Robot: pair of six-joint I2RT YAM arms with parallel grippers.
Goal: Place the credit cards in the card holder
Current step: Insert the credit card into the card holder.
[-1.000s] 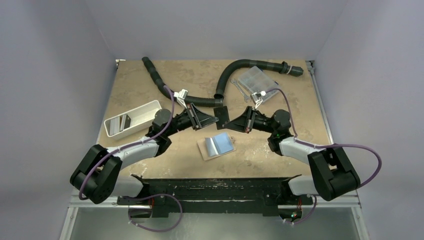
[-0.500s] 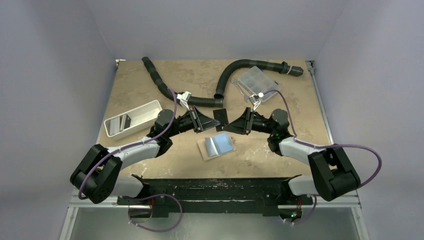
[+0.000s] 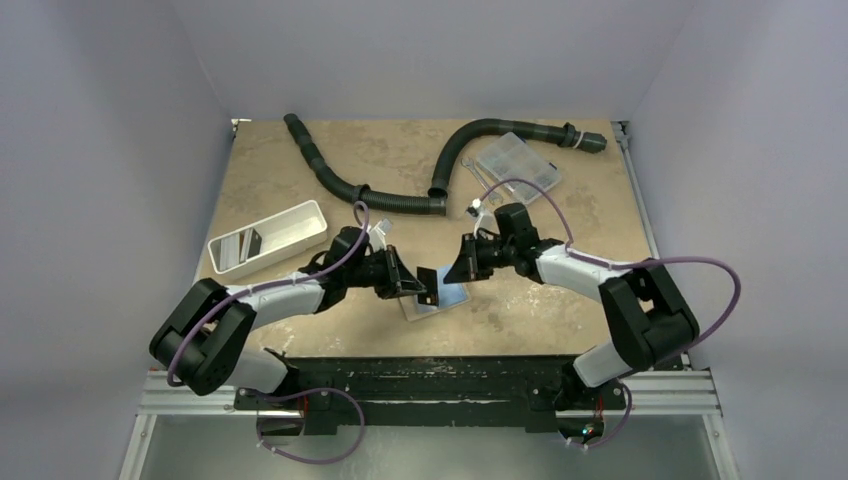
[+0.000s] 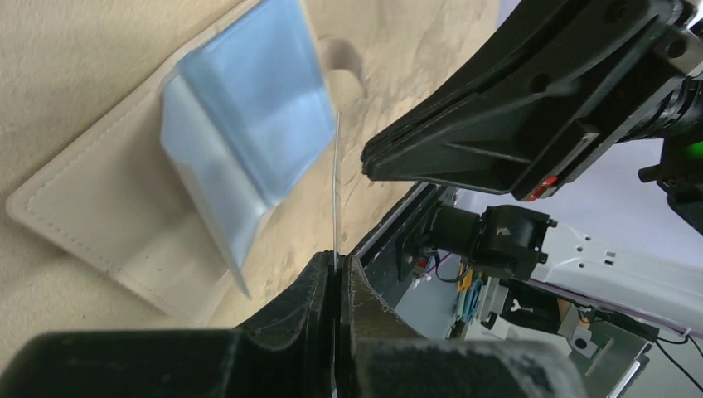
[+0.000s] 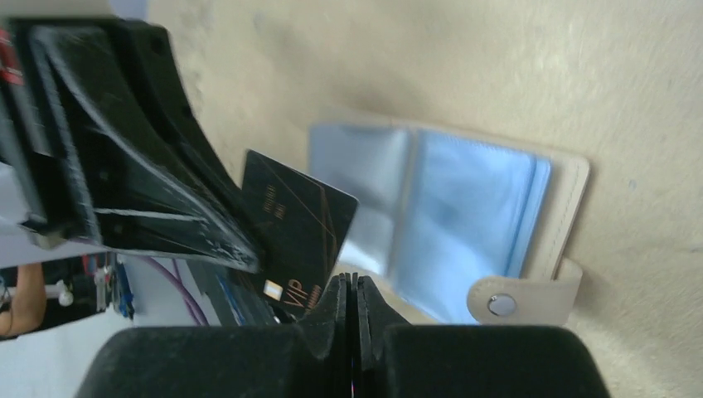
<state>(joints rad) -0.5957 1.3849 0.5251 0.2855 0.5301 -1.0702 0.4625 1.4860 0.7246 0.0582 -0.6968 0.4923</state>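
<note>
The card holder (image 3: 450,298) lies open on the table, tan outside with pale blue sleeves (image 5: 472,215) and a snap tab (image 5: 497,305). My left gripper (image 3: 414,289) is shut on one of the credit cards (image 3: 428,284), a black one with gold VIP lettering (image 5: 300,220). It holds the card on edge just over the holder's left side. In the left wrist view the card (image 4: 336,191) shows as a thin line rising from the pinched jaws (image 4: 336,264). My right gripper (image 3: 459,272) hovers over the holder's right side, jaws pressed together (image 5: 355,283), nothing visible between them.
A white oblong tray (image 3: 300,214) with flat grey pieces inside stands at the left. Two black corrugated hoses (image 3: 345,185) (image 3: 465,140) run across the back. A clear compartment box (image 3: 515,160) sits at the back right.
Both grippers have come down and nearer, from behind the holder to right over it. The right gripper let go of the card and shut again; the left keeps hold of it.
</note>
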